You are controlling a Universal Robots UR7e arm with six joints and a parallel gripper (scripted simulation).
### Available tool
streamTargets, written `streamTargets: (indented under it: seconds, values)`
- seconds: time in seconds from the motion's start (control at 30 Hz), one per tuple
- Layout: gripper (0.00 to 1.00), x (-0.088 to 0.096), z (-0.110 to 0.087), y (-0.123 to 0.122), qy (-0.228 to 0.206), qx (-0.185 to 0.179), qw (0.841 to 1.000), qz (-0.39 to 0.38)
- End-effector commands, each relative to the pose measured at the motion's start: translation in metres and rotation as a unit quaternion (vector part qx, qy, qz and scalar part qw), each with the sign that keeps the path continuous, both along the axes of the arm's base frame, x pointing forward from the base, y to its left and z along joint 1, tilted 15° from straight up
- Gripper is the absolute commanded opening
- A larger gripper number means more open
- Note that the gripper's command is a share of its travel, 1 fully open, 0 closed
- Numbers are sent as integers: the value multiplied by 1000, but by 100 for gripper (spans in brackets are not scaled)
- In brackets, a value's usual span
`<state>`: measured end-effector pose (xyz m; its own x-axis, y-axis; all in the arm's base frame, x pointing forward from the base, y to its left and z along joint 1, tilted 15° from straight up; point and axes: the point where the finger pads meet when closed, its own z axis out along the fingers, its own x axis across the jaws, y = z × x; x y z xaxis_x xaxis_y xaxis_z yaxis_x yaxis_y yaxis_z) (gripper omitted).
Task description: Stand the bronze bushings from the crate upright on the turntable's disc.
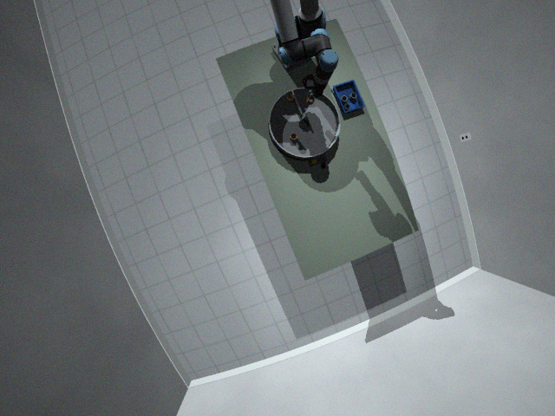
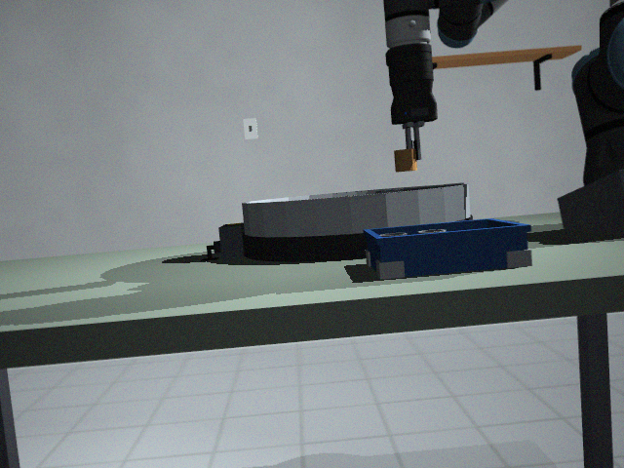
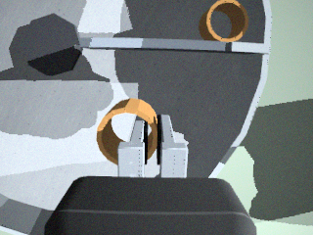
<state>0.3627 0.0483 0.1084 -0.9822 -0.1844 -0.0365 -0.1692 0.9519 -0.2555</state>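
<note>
Above the turntable [image 1: 272, 130] [image 2: 322, 218] [image 3: 263, 83], a bronze sleeve [image 1: 309, 103] [image 2: 405, 160] [image 3: 106, 142] is being held in the air by the pincer [image 1: 310, 95] [image 2: 413, 153] [image 3: 152, 129]. The two fingers are being kept close together, with only a narrow gap between them, and are being clamped on the sleeve's wall: one finger is being placed inside the ring and the other against its outside. Most of the ring is being left sticking out to one side of the pincer, and its bore is being held roughly upright. In the exterior view, the sleeve's lower end is being held clear of the turntable's raised wall, so the disc is not being touched by it.

Two other bronze sleeves are being carried by the disc. One [image 1: 290, 97] [image 3: 245, 21] is being supported upright near the wall, on the far side of a thin divider [image 1: 297, 105] [image 3: 171, 44] from the held sleeve; the other [image 1: 293, 136] is being supported farther round the disc, well apart from it.

Beside the turntable, the blue crate [image 1: 362, 100] [image 2: 448, 253] is being carried by the worktop [image 1: 313, 224] [image 2: 282, 287] [image 3: 289, 78]. Three sleeves are being kept inside; grey rims are being shown by two of them in the exterior view.
</note>
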Motion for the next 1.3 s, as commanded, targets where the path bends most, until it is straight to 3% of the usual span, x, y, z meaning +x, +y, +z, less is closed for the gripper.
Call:
streamTargets:
  seconds: [0.0,0.67,0.87,1.27]
  values:
    - [0,0,0,0,-1,0,1000,0]
    - [0,1,-2,0,-1,0,1000,0]
    - [0,3,-25,-7,-1,0,1000,0]
    - [0,3,-25,-7,-1,0,1000,0]
